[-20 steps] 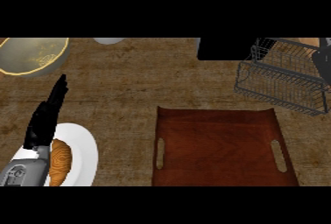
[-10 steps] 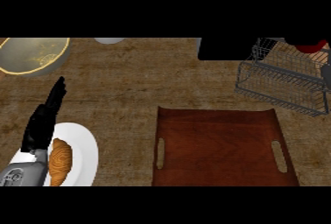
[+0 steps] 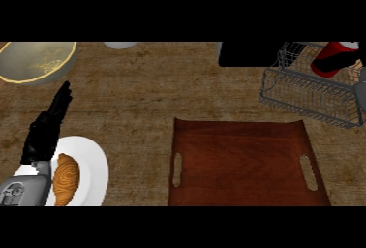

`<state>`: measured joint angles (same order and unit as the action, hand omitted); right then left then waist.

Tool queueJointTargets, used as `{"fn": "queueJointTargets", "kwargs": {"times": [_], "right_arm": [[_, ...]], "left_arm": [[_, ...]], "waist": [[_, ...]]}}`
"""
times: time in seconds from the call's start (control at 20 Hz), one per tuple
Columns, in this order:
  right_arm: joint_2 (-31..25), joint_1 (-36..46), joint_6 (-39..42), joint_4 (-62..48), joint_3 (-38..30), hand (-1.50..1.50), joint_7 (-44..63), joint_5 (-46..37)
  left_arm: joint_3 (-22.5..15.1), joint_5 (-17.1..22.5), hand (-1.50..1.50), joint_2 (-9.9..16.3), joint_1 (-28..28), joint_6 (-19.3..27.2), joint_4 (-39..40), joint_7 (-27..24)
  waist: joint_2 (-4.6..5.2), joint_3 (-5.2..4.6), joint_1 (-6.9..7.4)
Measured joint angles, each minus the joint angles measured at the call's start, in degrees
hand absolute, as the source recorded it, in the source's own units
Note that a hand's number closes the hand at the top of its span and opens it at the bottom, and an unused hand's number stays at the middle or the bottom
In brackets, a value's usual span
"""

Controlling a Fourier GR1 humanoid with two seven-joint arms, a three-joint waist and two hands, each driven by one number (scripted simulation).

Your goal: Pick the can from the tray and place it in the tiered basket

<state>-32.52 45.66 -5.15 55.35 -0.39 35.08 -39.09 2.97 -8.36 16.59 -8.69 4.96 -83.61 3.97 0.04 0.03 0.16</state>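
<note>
The red can [image 3: 334,58] is above the wire tiered basket [image 3: 307,92] at the counter's far right corner — the tray [image 3: 243,164] holds nothing. The right hand is barely visible, so I cannot tell its fingers. The can should be lowered straight and released only once it rests. The left hand [image 3: 50,126] rests with fingers straight at the left edge.

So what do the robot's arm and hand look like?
Only the left hand shows well: it is black, with long slim fingers, and looks glossy. Behind it sits a grey forearm, smooth and rounded, with some small dark markings on its casing. No cables show. At the right edge, a thin grey sliver may be the other arm, but too little shows to tell.
</note>
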Motion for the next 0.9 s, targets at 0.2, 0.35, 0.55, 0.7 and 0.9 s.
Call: {"fn": "queueJointTargets", "kwargs": {"times": [0.2, 0.35, 0.55, 0.7, 0.9], "right_arm": [[0.4, -1.1, -3.7, 2.1, -3.3, -1.5, -1.9, 1.5], [0.5, -2.1, -6.6, 4.8, -5.3, -1.5, -2.7, 2.0], [-1.0, -3.7, -8.8, 9.2, -8.0, -1.5, -2.1, 2.2], [-2.3, -6.0, -7.3, 16.0, -9.9, -1.5, 2.4, 3.1], [-5.5, -10.1, -2.6, 23.2, -15.4, -1.5, 7.2, 8.1]], "left_arm": [[0.2, -0.2, 0.0, -0.4, 0.9, -0.1, -0.7, -0.2], [0.7, -0.2, 0.0, -0.5, 0.3, -0.3, 1.0, -1.5], [1.1, -0.2, 0.0, -0.1, 0.4, -0.9, -0.3, -0.1], [1.4, -0.5, 0.0, -0.2, 0.7, -0.9, -0.2, -0.3], [1.8, -0.4, 0.0, -0.2, 1.1, -0.9, -1.0, 0.4]], "waist": [[-0.07, 0.0, -0.02], [-0.07, -0.03, -0.23], [-0.16, -0.03, -0.33], [-0.28, -0.06, -0.68], [-0.5, -0.06, -1.38]]}}
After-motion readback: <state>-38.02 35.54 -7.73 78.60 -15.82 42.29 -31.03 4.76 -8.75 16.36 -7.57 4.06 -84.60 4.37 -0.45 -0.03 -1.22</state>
